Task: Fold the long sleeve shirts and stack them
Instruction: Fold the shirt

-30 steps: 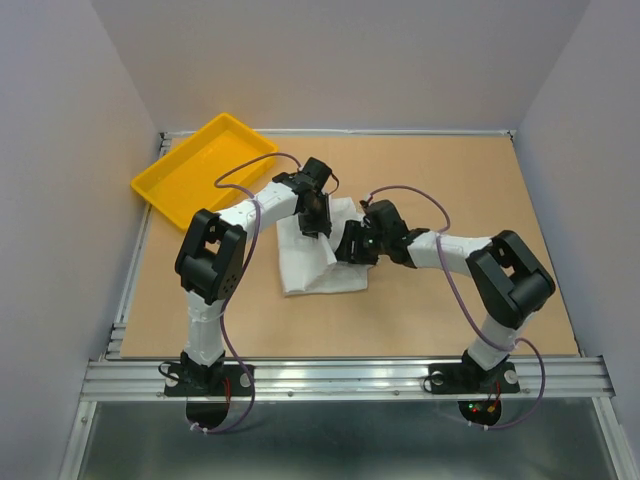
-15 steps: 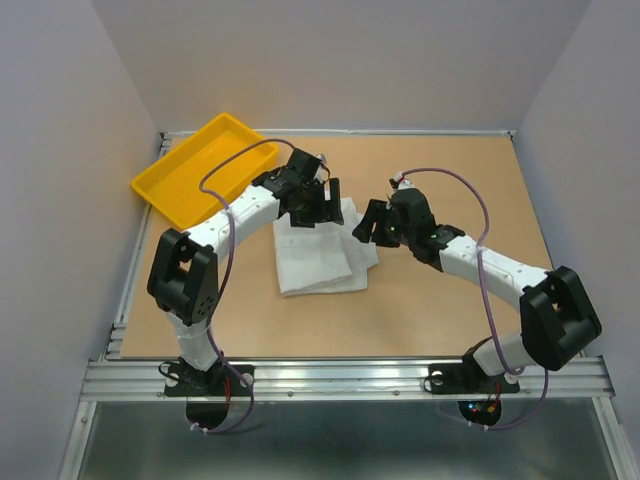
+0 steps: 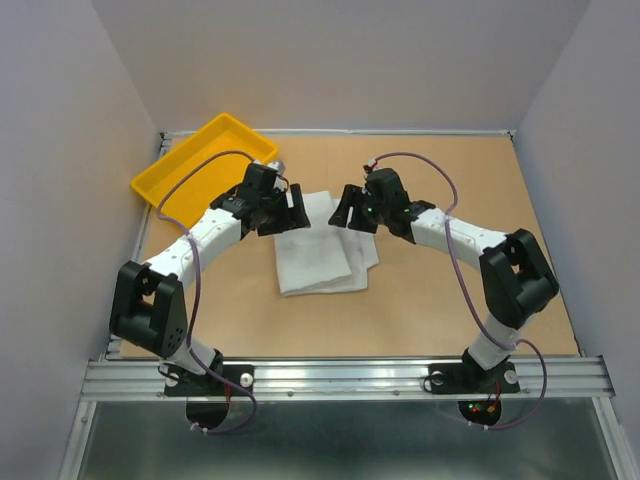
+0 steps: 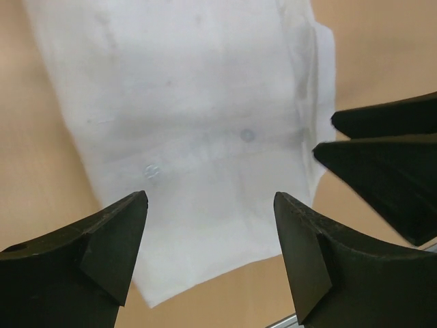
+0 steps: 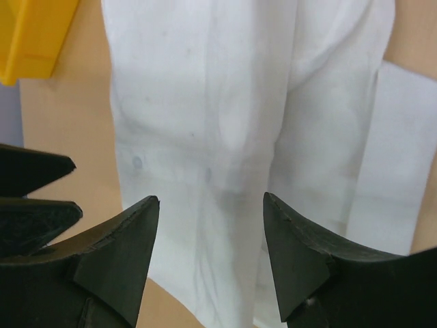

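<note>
1. Shirt (image 3: 318, 250) is lying flat on the bench (image 3: 450, 300), around the middle, folded into a rough white rectangle.
2. A narrower layer of cloth is sticking out along its right edge, on the right arm's side.
3. The left wrist view is showing two small buttons (image 4: 247, 135) through the thin fabric.
4. Left jaws are standing spread wide and pinching nothing. They are hovering over the shirt's far-left corner, with cloth showing in the gap between the tips.
5. Right jaws are spread too, with nothing between them, and are hanging over the shirt's far-right part.
6. Neither set of tips is touching the cloth.
7. The two sets of jaws are facing each other across the far end of the shirt, near but apart. Each wrist view is catching the other arm's tips at its edge.
8. Yellow tray (image 3: 200, 168) is sitting at the bench's far-left corner, skewed to the bench edges and well apart from the shirt.
9. The tray's corner is showing at the top left of the right wrist view.
</note>
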Controlling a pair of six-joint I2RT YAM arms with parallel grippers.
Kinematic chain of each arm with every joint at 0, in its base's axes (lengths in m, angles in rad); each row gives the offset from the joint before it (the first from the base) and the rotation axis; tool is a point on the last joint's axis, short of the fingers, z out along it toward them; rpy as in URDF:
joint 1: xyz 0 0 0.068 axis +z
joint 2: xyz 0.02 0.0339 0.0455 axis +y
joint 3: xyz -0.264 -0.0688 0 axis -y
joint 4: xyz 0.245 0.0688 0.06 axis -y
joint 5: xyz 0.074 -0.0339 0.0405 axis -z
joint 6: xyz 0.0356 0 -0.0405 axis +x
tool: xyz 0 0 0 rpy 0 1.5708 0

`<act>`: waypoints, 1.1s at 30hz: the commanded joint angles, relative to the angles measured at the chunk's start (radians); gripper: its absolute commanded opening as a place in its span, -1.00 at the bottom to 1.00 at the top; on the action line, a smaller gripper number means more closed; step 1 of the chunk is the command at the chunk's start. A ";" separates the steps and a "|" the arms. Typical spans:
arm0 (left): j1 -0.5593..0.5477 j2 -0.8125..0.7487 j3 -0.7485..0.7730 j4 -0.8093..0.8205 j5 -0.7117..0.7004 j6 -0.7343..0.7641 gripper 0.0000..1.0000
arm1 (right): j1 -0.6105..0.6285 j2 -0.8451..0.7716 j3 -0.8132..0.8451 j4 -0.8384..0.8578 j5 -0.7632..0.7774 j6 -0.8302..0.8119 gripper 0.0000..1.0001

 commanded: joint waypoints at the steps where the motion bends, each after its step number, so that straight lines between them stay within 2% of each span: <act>1: 0.056 -0.107 -0.075 0.043 -0.007 0.021 0.72 | -0.002 0.088 0.127 0.025 0.023 0.045 0.36; 9: 0.123 -0.190 -0.176 0.045 -0.021 0.021 0.70 | -0.002 0.234 0.257 0.024 0.103 0.068 0.33; 12: 0.143 -0.215 -0.202 0.046 -0.022 0.023 0.70 | -0.002 0.283 0.289 0.024 0.089 0.065 0.21; 16: 0.162 -0.241 -0.230 0.048 -0.028 0.026 0.68 | -0.002 0.296 0.302 0.025 0.066 0.065 -0.30; 17: 0.165 -0.243 -0.233 0.049 -0.027 0.025 0.68 | -0.002 0.286 0.294 0.027 0.068 0.067 -0.58; 20: 0.171 -0.246 -0.242 0.051 -0.025 0.026 0.66 | -0.002 0.227 0.267 0.027 0.077 0.068 -0.95; 28: 0.174 -0.204 -0.222 0.071 -0.005 0.026 0.63 | -0.002 0.063 0.083 0.028 0.114 0.129 -0.99; 33: 0.174 -0.167 -0.222 0.091 0.002 0.025 0.56 | -0.003 0.027 -0.013 0.034 0.167 0.119 -0.99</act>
